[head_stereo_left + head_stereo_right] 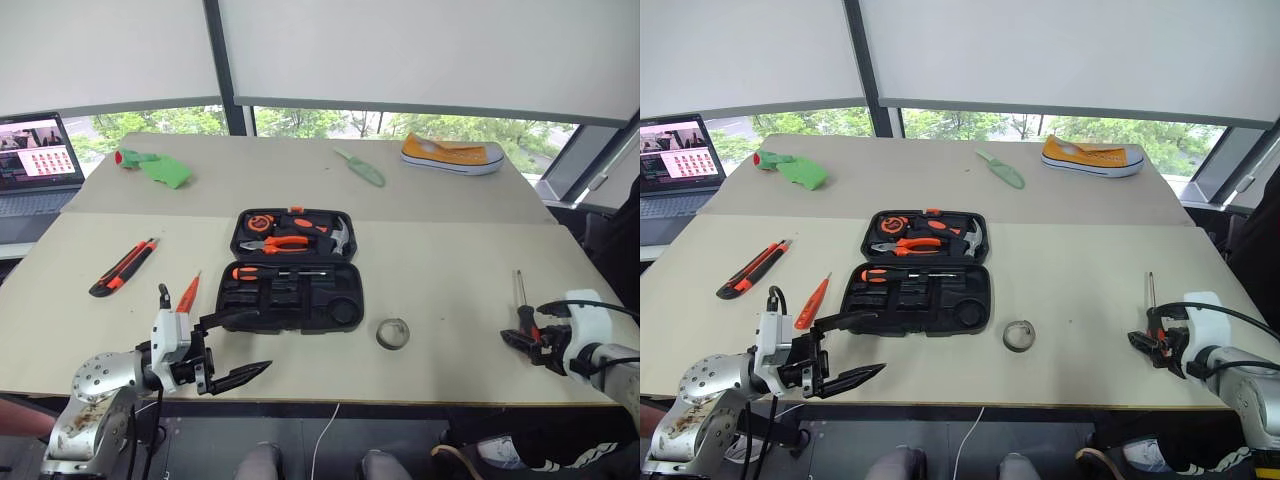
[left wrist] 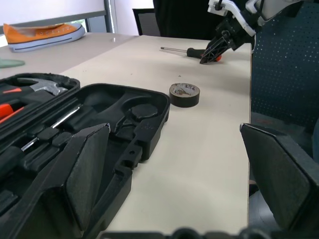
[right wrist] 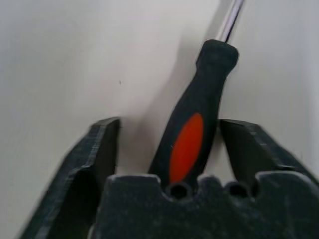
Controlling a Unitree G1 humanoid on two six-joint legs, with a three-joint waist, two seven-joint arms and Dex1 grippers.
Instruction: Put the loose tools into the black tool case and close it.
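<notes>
From the head cam, the black tool case [image 1: 295,270] sits open in the middle of the table [image 1: 450,270], one orange-and-black screwdriver already lying in its near half. The utility knife [image 1: 123,267] is out around 9 o'clock from the case, the slim orange screwdriver [image 1: 188,294] just off its near left corner at about 8, and the tape roll [image 1: 393,333] at roughly 4. My left gripper [image 1: 228,345] hovers at the table's near edge by 7 o'clock, fingers spread wide, nothing in them. Way over at 3 to 4 o'clock, my right gripper [image 1: 522,338] is down on the handle of the other screwdriver [image 1: 519,300], whose shaft points away from me. In the left wrist cam I'm looking between both wide-apart pads [image 2: 87,174] across the open case, with the tape roll beyond it and the right gripper on the screwdriver further off. In the right wrist cam the handle sits between the two fingers [image 3: 102,144], tight against one, a gap on the other side, so they're straddling it, narrowed but not clamped.
</notes>
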